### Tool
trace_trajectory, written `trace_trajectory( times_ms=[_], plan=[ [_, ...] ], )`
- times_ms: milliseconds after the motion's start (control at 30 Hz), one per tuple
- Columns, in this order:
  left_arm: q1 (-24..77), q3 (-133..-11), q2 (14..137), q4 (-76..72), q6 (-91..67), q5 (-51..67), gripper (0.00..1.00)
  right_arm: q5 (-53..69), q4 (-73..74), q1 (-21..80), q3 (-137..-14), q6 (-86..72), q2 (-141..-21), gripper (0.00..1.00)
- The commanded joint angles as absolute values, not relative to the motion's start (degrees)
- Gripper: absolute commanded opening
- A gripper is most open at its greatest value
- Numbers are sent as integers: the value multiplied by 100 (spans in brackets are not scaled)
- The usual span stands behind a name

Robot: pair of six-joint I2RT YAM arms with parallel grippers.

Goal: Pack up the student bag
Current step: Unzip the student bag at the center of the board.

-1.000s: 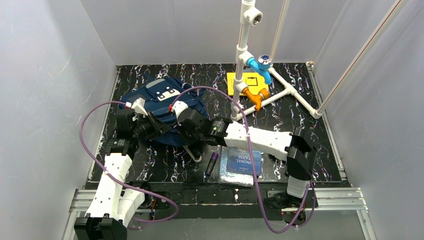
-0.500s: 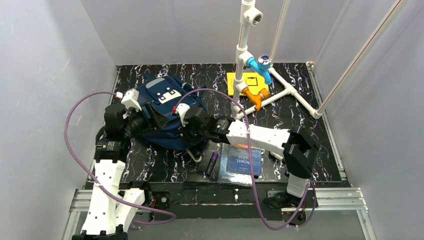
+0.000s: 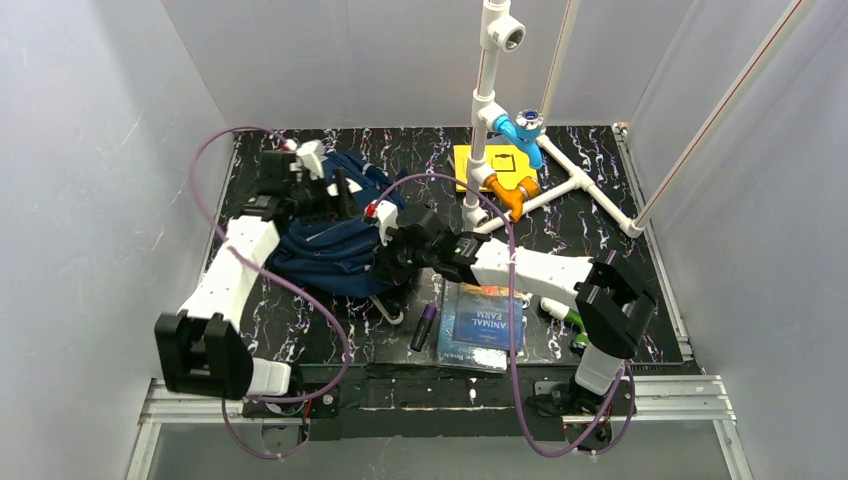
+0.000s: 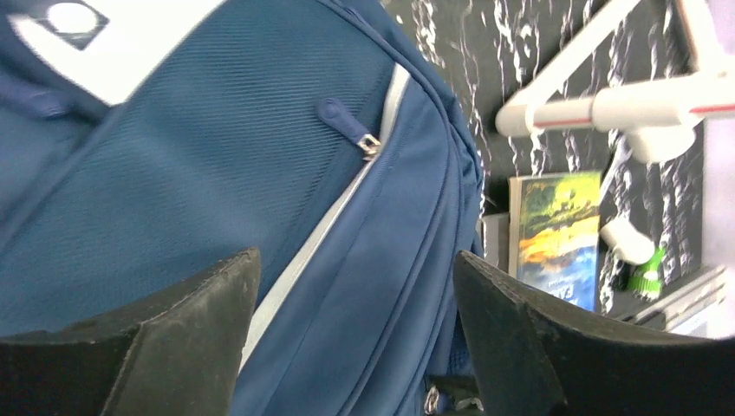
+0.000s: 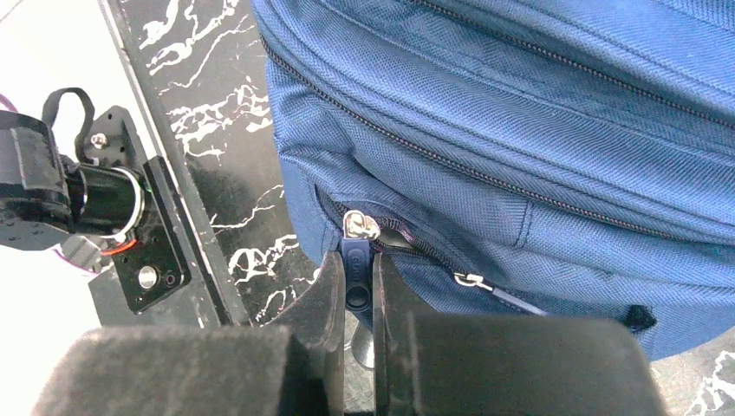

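Note:
The student bag (image 3: 325,250), a navy backpack with a grey stripe, lies on the left half of the black marbled table. My left gripper (image 3: 340,195) hovers over the bag's far top side. In the left wrist view the left gripper (image 4: 355,286) is open, with bag fabric (image 4: 217,173) below the gap and nothing held. My right gripper (image 3: 385,265) is at the bag's near right side. The right wrist view shows the right gripper (image 5: 356,290) shut on a dark blue zipper pull (image 5: 356,269) at the end of a zip on the bag (image 5: 520,130).
Near the front edge lie a book (image 3: 485,320), a purple pen (image 3: 425,327) and a green marker (image 3: 577,325). A white pipe frame (image 3: 485,120) with blue and orange fittings stands at the back, beside a yellow card (image 3: 495,160). Grey walls enclose the table.
My left gripper opened and its arm swung from the bag's near left side up over its far top. My right gripper closed on the zipper pull and shifted slightly to the right.

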State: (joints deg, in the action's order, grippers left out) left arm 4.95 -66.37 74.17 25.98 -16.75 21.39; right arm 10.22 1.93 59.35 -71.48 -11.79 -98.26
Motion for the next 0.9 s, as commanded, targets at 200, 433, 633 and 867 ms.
trace_trajectory(
  times_ms=[200, 433, 633, 867],
  plan=[
    [1897, -7165, 8345, 2386, -66, 1150, 98, 1491, -707, 5792, -7002, -1393, -9350, 1],
    [2051, -7043, 8763, 2241, 437, 390, 94, 1530, -785, 5783, -6905, -1415, -9312, 1],
    [2129, -7174, 9168, 2368, 700, 81, 67, 1257, -533, 5783, -6924, -1319, -9269, 1],
    [2124, -7584, 9229, 2327, -42, -1041, 0, 508, 670, 5792, -7382, -831, -9235, 1]
  ],
)
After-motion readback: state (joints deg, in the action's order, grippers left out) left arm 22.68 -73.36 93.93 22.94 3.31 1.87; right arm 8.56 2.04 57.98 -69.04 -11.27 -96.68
